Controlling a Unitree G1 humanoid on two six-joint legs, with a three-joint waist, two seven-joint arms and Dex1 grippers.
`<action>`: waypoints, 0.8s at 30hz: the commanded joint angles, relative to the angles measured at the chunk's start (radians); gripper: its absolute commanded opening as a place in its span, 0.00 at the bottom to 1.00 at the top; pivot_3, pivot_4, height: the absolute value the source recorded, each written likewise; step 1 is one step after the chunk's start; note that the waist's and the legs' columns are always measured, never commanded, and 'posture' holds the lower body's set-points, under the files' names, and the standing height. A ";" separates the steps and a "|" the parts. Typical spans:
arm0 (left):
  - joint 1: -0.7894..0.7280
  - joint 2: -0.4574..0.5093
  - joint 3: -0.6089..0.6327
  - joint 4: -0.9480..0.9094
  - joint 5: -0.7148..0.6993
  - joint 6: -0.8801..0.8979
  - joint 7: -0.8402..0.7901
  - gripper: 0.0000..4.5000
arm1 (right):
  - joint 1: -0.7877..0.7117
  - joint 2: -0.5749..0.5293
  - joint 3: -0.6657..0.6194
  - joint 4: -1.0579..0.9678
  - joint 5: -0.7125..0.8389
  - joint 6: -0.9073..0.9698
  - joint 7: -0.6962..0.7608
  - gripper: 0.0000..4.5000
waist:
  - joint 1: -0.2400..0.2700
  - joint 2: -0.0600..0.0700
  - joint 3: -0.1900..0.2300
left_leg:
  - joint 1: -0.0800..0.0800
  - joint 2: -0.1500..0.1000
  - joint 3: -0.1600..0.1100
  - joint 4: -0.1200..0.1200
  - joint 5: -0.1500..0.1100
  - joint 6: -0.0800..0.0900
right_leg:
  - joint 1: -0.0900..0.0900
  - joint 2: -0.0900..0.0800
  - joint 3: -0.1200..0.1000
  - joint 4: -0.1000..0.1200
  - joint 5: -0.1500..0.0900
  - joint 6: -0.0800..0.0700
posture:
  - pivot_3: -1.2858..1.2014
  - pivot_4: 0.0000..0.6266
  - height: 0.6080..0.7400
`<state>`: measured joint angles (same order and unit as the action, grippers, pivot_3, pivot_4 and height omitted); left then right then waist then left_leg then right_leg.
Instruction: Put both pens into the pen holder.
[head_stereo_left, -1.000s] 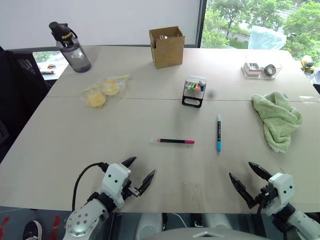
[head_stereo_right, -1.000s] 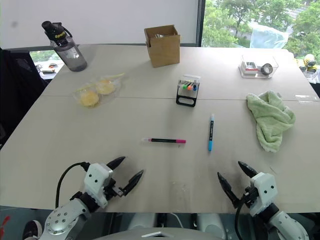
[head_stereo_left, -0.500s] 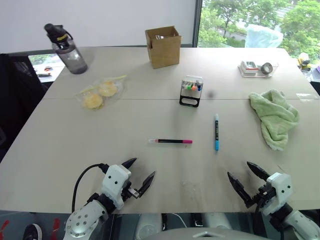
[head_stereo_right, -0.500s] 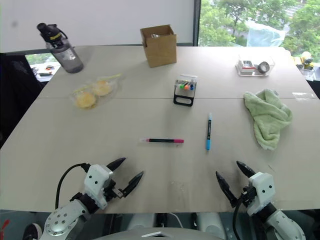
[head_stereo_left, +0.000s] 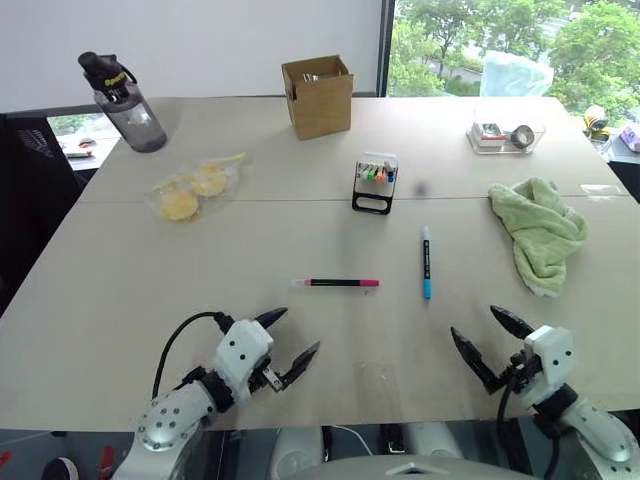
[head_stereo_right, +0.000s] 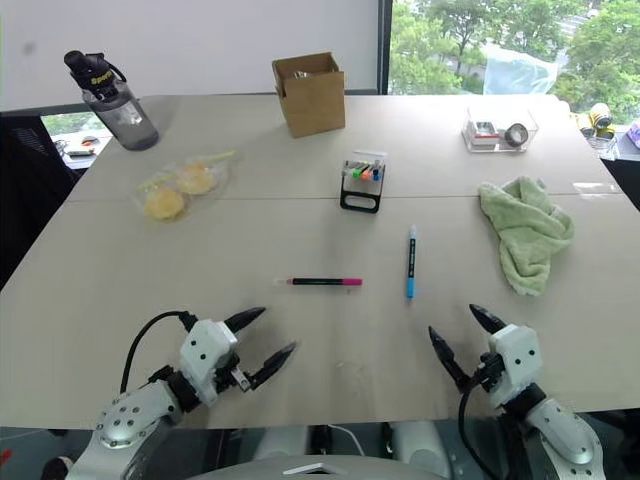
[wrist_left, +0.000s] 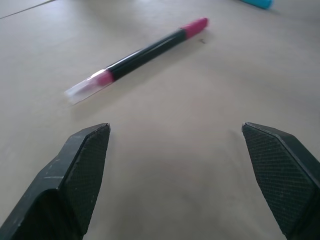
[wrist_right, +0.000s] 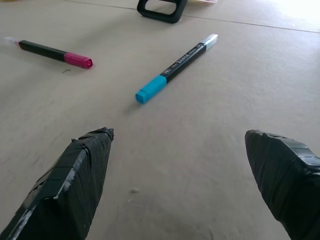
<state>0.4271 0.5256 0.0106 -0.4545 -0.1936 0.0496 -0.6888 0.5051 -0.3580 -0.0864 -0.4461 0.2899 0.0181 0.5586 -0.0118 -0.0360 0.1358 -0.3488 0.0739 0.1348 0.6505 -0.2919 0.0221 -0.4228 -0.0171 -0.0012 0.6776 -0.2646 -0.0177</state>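
Both pens lying loose on the table (head_stereo_left: 120, 290), both grippers empty and spread wide.

Pink-capped pen (head_stereo_left: 336, 283) flat near the table's middle, running left to right, pink cap toward the right, pale end toward the left. Blue-ended pen (head_stereo_left: 426, 262) flat to its right, apart from it, pointing away from the near edge, light blue cap nearest the robot. Pen holder (head_stereo_left: 374, 184) upright farther back, between and beyond the two pens, orange and green caps showing in its clear top. Left gripper (head_stereo_left: 294, 342) low over the near edge, fingers parted, short of the pink-capped pen and holding nothing. Right gripper (head_stereo_left: 491, 338) low over the near edge too, fingers parted, short of the blue-ended pen and holding nothing.
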 joint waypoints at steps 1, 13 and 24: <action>-0.008 0.019 0.017 -0.011 -0.045 -0.009 -0.036 0.97 | -0.060 -0.022 -0.002 -0.070 -0.005 0.081 -0.039 1.00 | -0.003 0.000 0.000 | 0.000 0.000 0.000 0.000 0.000 0.000 | 0.000 0.000 0.000 0.000 0.000 0.000 | 0.52 0.24 0.97; -0.085 0.240 0.161 -0.129 -0.292 0.197 -0.217 0.97 | -0.400 -0.032 0.104 -0.143 0.011 0.526 -0.187 1.00 | -0.002 0.000 0.001 | -0.002 0.000 -0.005 0.001 0.000 -0.001 | 0.000 0.000 -0.004 0.000 0.000 0.000 | 0.52 0.24 0.97; -0.135 0.315 0.233 -0.157 -0.343 0.261 -0.253 0.97 | -0.549 -0.028 0.162 -0.130 -0.004 0.905 -0.288 1.00 | -0.002 0.000 0.002 | -0.015 0.000 -0.007 0.002 0.003 -0.005 | -0.009 -0.001 -0.007 -0.002 0.004 0.002 | 0.52 0.24 0.97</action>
<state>0.3017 0.8358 0.2119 -0.5735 -0.5142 0.3026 -0.9420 -0.0340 -0.3853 0.0741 -0.5440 0.2829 0.8804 0.2818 -0.0138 -0.0359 0.1375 -0.3642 0.0734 0.1277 0.6528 -0.2888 0.0170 -0.4318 -0.0176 -0.0081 0.6757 -0.2608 -0.0158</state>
